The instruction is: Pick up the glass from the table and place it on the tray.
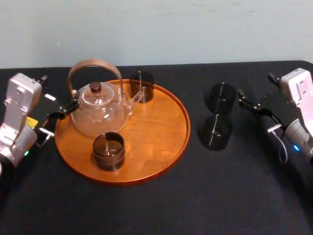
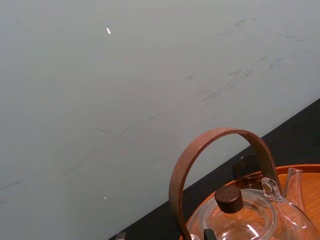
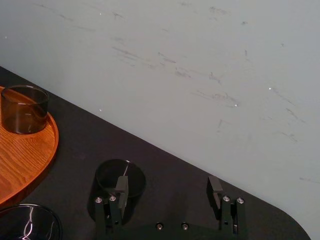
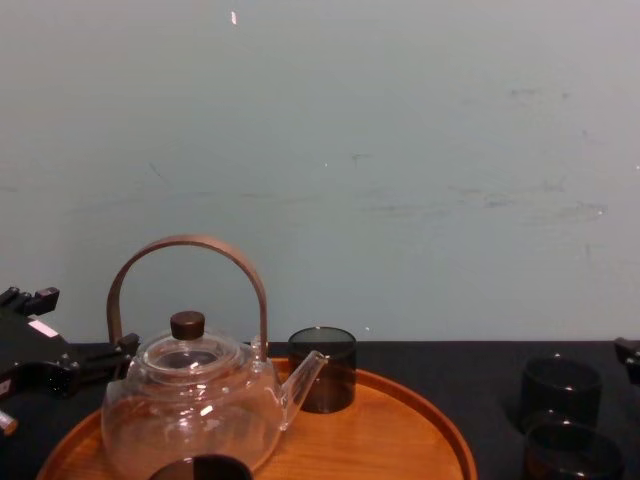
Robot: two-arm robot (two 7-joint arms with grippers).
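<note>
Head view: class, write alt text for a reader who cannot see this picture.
A round wooden tray on a black table holds a glass teapot and two dark glasses; two more glasses stand on the table to its right. The left gripper sits beside the teapot, the right gripper beside the farther loose glass.

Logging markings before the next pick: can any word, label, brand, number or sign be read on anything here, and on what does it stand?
No text can be read.
The teapot, tray, table and each glass: no writing.
The white patch and yellow tag on the left arm: too small to read.
</note>
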